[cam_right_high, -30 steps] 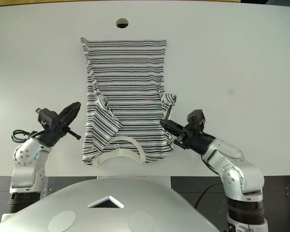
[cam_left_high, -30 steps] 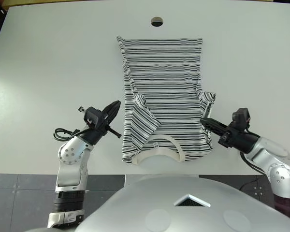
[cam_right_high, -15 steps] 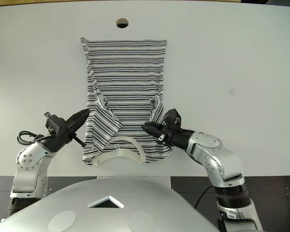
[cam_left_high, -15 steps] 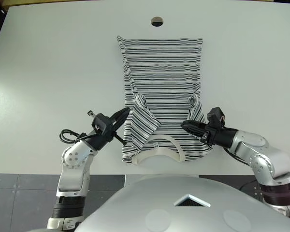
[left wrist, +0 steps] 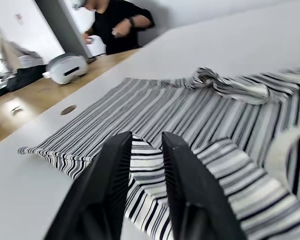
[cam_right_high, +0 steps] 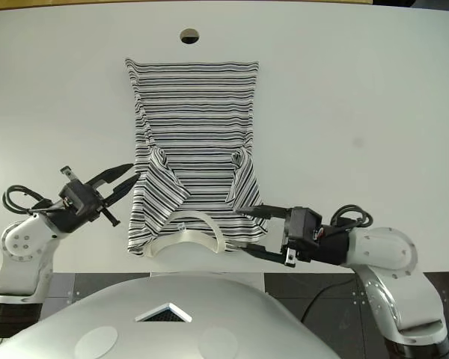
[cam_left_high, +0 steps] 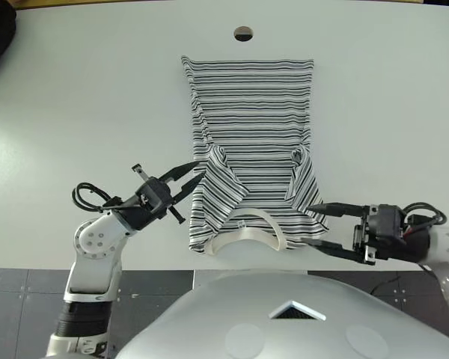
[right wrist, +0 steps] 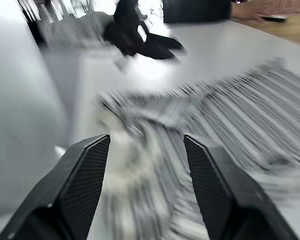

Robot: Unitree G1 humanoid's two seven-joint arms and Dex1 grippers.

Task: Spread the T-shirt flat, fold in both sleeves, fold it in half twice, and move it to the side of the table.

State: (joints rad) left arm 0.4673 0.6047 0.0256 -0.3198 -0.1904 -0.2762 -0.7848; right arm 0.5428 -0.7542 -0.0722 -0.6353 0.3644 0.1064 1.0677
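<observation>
The T-shirt (cam_left_high: 251,127) lay flat on the table (cam_left_high: 82,97), its collar (cam_left_high: 239,241) nearest me and its hem far off by the cable hole (cam_left_high: 242,33). The left sleeve (cam_left_high: 228,183) and right sleeve (cam_left_high: 303,176) were both turned in over the chest, so I judged the sleeve step done and the first halving fold next.

My left fingers (left wrist: 110,190) hovered just at the shirt's left edge, beside the folded left sleeve, with a narrow gap between them and no cloth in it. They sat low and level with the table, I think so that they could slip onto that edge. My right fingers (right wrist: 80,190) were spread wide at the near right corner, by the shoulder, and gripped nothing. I read that wide gap as room to take in several layers of fabric.

With one set on each side of the collar end, both near corners could be lifted together and carried toward the hem.
</observation>
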